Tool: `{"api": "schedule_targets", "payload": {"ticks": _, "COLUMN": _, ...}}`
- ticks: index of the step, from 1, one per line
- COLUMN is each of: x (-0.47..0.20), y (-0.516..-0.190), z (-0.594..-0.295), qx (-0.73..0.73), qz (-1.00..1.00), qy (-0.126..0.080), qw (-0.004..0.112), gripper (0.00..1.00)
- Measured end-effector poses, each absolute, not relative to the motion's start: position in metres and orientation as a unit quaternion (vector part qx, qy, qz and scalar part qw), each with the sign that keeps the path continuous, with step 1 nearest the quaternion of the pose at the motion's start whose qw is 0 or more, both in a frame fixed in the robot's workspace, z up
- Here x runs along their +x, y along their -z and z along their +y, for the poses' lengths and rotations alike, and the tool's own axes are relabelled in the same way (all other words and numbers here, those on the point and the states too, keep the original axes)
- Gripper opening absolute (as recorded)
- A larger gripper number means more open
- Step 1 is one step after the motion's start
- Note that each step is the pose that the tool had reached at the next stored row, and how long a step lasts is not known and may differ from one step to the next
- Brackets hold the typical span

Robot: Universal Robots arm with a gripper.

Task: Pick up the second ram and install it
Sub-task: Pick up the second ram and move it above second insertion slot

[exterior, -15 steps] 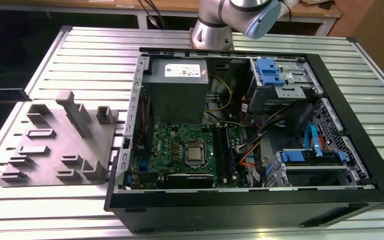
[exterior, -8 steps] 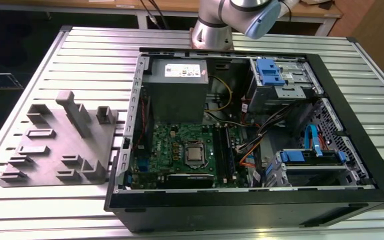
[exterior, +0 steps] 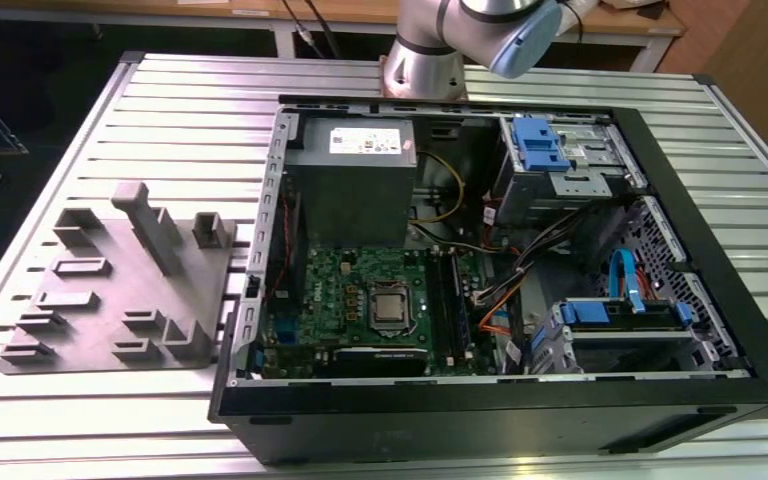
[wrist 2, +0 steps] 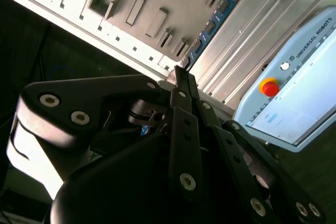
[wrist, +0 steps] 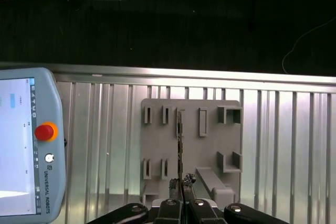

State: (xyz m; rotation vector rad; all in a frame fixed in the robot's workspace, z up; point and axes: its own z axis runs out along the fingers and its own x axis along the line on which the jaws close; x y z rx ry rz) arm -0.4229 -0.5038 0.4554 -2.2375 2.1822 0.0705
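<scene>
The second ram is a thin dark blue stick, seen edge-on in the first wrist view. It sticks out from my gripper, whose fingers are shut on its near end. In the second wrist view the same blue board runs away from the black fingertips of the gripper. It hangs above the grey slotted fixture plate. In the exterior view the green motherboard lies inside the open computer case, with its long black slot rails along the side towards the exterior view's right.
A teach pendant with a red button lies on the ribbed metal table beside the fixture. In the exterior view the fixture sits left of the case. A grey power supply, drive cages and cables crowd the case.
</scene>
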Motion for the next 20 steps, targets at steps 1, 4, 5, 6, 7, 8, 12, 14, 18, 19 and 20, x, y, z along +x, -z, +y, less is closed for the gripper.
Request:
{"api": "schedule_targets", "payload": {"ticks": 1, "x": -0.423, "y": -0.455, "z": -0.504, "qx": -0.716, "qz": 0.698, "qy": -0.023, "qw": 0.008, "gripper": 0.09}}
{"api": "schedule_targets", "payload": {"ticks": 4, "x": -0.423, "y": -0.456, "z": -0.504, "qx": -0.716, "qz": 0.698, "qy": -0.023, "qw": 0.008, "gripper": 0.09}}
{"api": "schedule_targets", "payload": {"ticks": 5, "x": -0.423, "y": -0.456, "z": -0.504, "qx": -0.716, "qz": 0.698, "qy": -0.023, "qw": 0.008, "gripper": 0.09}}
{"api": "schedule_targets", "payload": {"ticks": 6, "x": -0.422, "y": -0.456, "z": -0.504, "qx": -0.716, "qz": 0.698, "qy": -0.023, "qw": 0.008, "gripper": 0.09}}
{"api": "schedule_targets", "payload": {"ticks": 7, "x": -0.421, "y": -0.456, "z": -0.504, "qx": -0.716, "qz": 0.698, "qy": -0.023, "qw": 0.008, "gripper": 0.09}}
{"api": "schedule_targets", "payload": {"ticks": 8, "x": -0.419, "y": -0.456, "z": -0.504, "qx": -0.716, "qz": 0.698, "qy": -0.023, "qw": 0.008, "gripper": 0.09}}
{"api": "schedule_targets", "payload": {"ticks": 12, "x": -0.411, "y": -0.456, "z": -0.504, "qx": -0.716, "qz": 0.698, "qy": -0.023, "qw": 0.008, "gripper": 0.09}}
{"api": "schedule_targets", "payload": {"ticks": 14, "x": -0.406, "y": -0.456, "z": -0.504, "qx": -0.716, "qz": 0.698, "qy": -0.023, "qw": 0.008, "gripper": 0.09}}
{"api": "schedule_targets", "payload": {"ticks": 18, "x": -0.394, "y": -0.456, "z": -0.504, "qx": -0.716, "qz": 0.698, "qy": -0.023, "qw": 0.008, "gripper": 0.09}}
{"api": "schedule_targets", "payload": {"ticks": 19, "x": -0.391, "y": -0.456, "z": -0.504, "qx": -0.716, "qz": 0.698, "qy": -0.023, "qw": 0.008, "gripper": 0.09}}
{"api": "schedule_targets", "payload": {"ticks": 20, "x": -0.387, "y": -0.456, "z": -0.504, "qx": -0.716, "qz": 0.698, "qy": -0.023, "qw": 0.008, "gripper": 0.09}}
